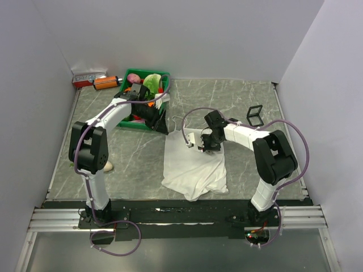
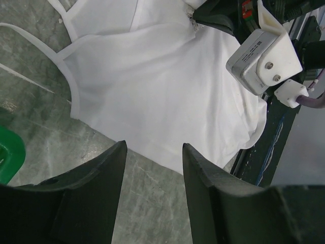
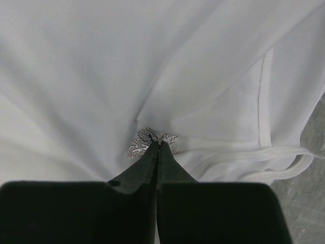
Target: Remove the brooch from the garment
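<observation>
Right claw pinched shut — left claw parted, hovering.

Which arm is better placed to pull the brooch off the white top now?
Right. The right gripper is shut with its tips on the small silvery butterfly-shaped brooch, pinned to the white thin-fabric sleeveless top. The left gripper hangs open and empty near the top's edge, away from the brooch.

I have the white thin-fabric sleeveless garment lying on the grey marbled table at frame centre, the green plastic basket to its upper left and the black wire frame to its upper right. The small speckled butterfly-shaped brooch sits on the cloth, touching the right gripper's tips.
</observation>
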You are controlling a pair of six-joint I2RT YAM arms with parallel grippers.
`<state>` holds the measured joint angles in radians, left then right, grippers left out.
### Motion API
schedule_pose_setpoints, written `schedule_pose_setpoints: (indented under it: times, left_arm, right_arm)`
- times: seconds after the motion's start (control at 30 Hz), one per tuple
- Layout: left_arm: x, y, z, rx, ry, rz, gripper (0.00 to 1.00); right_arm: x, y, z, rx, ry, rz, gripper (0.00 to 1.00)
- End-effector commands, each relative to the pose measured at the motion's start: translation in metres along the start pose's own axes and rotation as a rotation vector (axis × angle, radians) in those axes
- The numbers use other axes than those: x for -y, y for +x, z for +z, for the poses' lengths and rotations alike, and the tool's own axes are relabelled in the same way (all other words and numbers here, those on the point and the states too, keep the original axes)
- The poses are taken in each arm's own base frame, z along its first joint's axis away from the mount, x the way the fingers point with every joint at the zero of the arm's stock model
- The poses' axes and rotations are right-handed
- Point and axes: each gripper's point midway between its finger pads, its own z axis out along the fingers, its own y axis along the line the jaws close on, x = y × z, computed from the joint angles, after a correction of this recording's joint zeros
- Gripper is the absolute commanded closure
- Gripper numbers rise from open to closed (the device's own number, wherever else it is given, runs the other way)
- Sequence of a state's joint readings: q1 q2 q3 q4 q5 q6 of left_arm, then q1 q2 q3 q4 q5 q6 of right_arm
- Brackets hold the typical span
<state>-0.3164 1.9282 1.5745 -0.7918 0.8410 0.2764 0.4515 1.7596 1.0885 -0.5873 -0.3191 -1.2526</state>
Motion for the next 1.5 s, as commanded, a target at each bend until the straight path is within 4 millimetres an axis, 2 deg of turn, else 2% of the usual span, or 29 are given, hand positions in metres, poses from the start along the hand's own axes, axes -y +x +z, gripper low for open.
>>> schedule_pose_setpoints:
  times: [0.0,0.07,0.1,0.13,0.2,0.3,0.47,0.5,0.57,0.6,0.67,0.73,0.9,1.07,1.27,1.47]
  left_arm:
    - [0.015,-0.017,-0.010,0.049,0.030,0.073,0.47]
    - [0.016,-0.025,-0.008,0.087,0.032,0.100,0.47]
    - [0.022,-0.022,-0.010,0.103,0.032,0.101,0.47]
    - [0.023,-0.034,-0.009,0.158,0.020,0.173,0.46]
    - [0.032,-0.032,-0.009,0.194,0.004,0.218,0.45]
    - [0.044,-0.038,0.000,0.215,-0.002,0.284,0.45]
    - [0.070,-0.046,0.023,0.251,-0.025,0.450,0.46]
    - [0.070,-0.050,0.026,0.263,-0.056,0.514,0.46]
    - [0.083,-0.050,0.039,0.250,-0.044,0.593,0.47]
    - [0.082,-0.050,0.046,0.236,-0.042,0.634,0.48]
    - [0.090,-0.046,0.058,0.208,-0.012,0.690,0.50]
    - [0.095,-0.039,0.069,0.181,0.010,0.759,0.52]
    - [0.109,-0.027,0.078,0.189,0.045,0.909,0.53]
    - [0.110,-0.024,0.085,0.183,0.066,0.989,0.53]
    - [0.110,-0.037,0.096,0.205,0.054,1.096,0.52]
    - [0.115,-0.034,0.110,0.188,0.094,1.105,0.53]
  right_arm:
    - [-0.001,-0.015,-0.013,0.051,-0.034,0.056,1.00]
    - [0.005,-0.034,-0.036,0.160,-0.026,0.127,1.00]
    - [0.010,-0.044,-0.051,0.202,-0.031,0.200,1.00]
    - [0.010,-0.051,-0.061,0.238,-0.046,0.240,1.00]
    - [0.010,-0.065,-0.080,0.331,-0.106,0.357,1.00]
    - [0.008,-0.076,-0.094,0.420,-0.168,0.451,1.00]
    - [-0.013,-0.076,-0.090,0.477,-0.331,0.579,1.00]
    - [-0.013,-0.077,-0.088,0.512,-0.375,0.612,1.00]
    - [-0.019,-0.077,-0.089,0.536,-0.448,0.678,1.00]
    - [-0.018,-0.075,-0.085,0.547,-0.482,0.716,1.00]
    - [-0.018,-0.078,-0.091,0.596,-0.546,0.789,1.00]
    - [-0.010,-0.077,-0.091,0.639,-0.584,0.841,1.00]
    - [0.001,-0.071,-0.090,0.668,-0.660,0.966,1.00]
    - [0.003,-0.067,-0.085,0.656,-0.683,1.011,1.00]
    - [0.000,-0.064,-0.080,0.634,-0.704,1.037,1.00]
    - [0.002,-0.064,-0.078,0.623,-0.697,1.046,1.00]
